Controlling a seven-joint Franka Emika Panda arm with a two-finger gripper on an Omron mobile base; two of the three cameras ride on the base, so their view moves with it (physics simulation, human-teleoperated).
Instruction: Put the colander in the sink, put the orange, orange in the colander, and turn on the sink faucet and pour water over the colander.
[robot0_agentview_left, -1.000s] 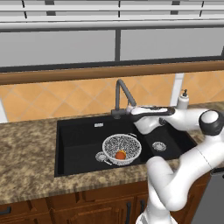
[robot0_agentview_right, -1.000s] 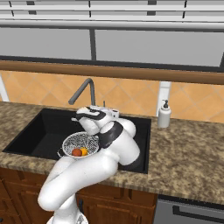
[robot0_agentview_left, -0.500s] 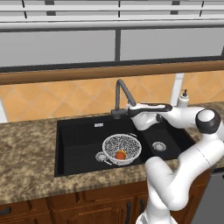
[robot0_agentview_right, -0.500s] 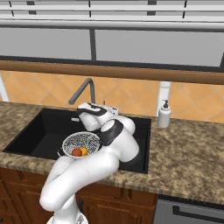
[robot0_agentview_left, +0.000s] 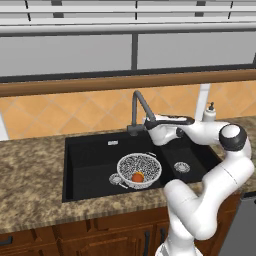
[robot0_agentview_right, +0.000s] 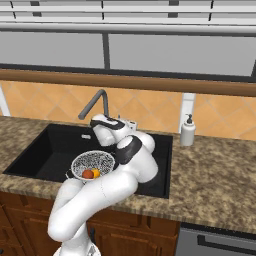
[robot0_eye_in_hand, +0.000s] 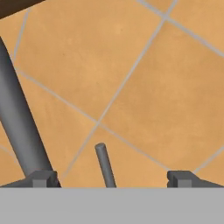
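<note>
You face a speckled granite counter (robot0_agentview_left: 30, 170) under orange wall tile (robot0_eye_in_hand: 144, 78). The faucet (robot0_agentview_left: 136, 106) is cut off in the hand view, base unseen. The gripper (robot0_eye_in_hand: 112, 178) stands released, wide, the lever (robot0_eye_in_hand: 105, 164) between its tips. The colander (robot0_agentview_left: 139, 170) sits in the sink (robot0_agentview_left: 85, 165) with both oranges (robot0_agentview_right: 90, 173), below the gripper.

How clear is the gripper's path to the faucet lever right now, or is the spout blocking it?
Probably yes. In the hand view the short lever stands between the open gripper's fingertips with only tiled wall behind. The faucet stem sits off to one side, not across the path.
</note>
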